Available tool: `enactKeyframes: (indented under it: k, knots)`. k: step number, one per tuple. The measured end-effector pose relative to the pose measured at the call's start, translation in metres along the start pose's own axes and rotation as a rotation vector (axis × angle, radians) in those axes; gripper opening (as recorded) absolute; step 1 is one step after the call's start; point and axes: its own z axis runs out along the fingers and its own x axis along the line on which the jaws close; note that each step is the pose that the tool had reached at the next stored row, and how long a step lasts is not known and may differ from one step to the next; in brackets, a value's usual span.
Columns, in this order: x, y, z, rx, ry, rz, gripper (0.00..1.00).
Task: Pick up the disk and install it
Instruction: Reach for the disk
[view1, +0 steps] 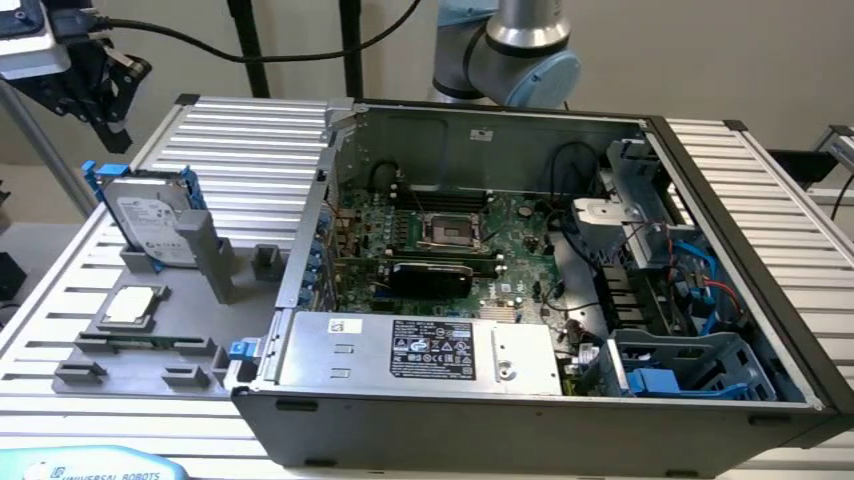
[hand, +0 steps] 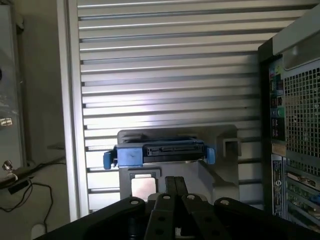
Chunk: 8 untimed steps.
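— Where's your disk (view1: 150, 222) (hand: 165, 151)?
— Standing on edge in its grey holder (view1: 203, 252), nine o'clock of the computer case (view1: 534, 425).
— And your gripper (view1: 114, 135) (hand: 175, 184)?
— Eleven o'clock above the disk, fingers pressed together, holding nothing.

The exterior view stands high in front of the open computer case (view1: 507, 140) and looks down into it at middle range. The case takes the centre and right of the frame, the slatted table (view1: 254, 140) and the disk (view1: 150, 215) the left, the gripper (view1: 112, 130) the upper left corner. The wrist view looks steeply down past the gripper (hand: 175, 186) onto the same table (hand: 175, 75), closer in, meeting the disk (hand: 165, 152) edge-on. Both share disk, table and one case (hand: 300, 100) wall.
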Motion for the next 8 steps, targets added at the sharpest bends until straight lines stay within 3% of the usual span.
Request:
enactKeyframes:
  k: [8]
  knots:
    - [0.020, 0.0009, 0.0043, -0.0003, 0.0007, -0.013, 0.11]
